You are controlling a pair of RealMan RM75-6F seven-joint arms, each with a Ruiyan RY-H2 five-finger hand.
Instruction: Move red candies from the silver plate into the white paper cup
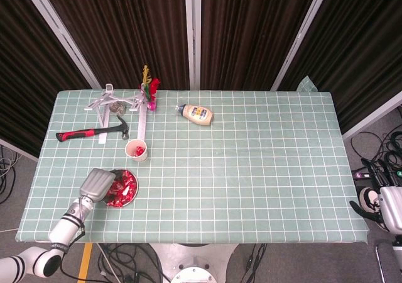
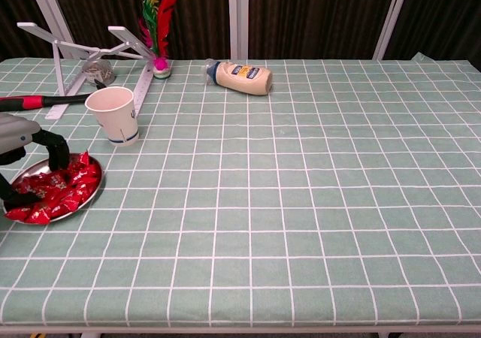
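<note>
While the left hand [image 2: 22, 152] reached down into the candies [image 2: 62, 188], its fingers curled among the wrappers; whether it had gripped one, I cannot tell.

The silver plate [image 1: 131, 195] sat just in front of the paper cup [image 2: 113, 115], likely to keep each carry short. At the table's far right edge, the right hand [image 1: 382, 209] hung idle, its grip unclear.

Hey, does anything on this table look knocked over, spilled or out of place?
Only the mayonnaise bottle stands out: it lies on its side near the table's far edge. The paper cup stands upright and the candies sit inside the plate.
</note>
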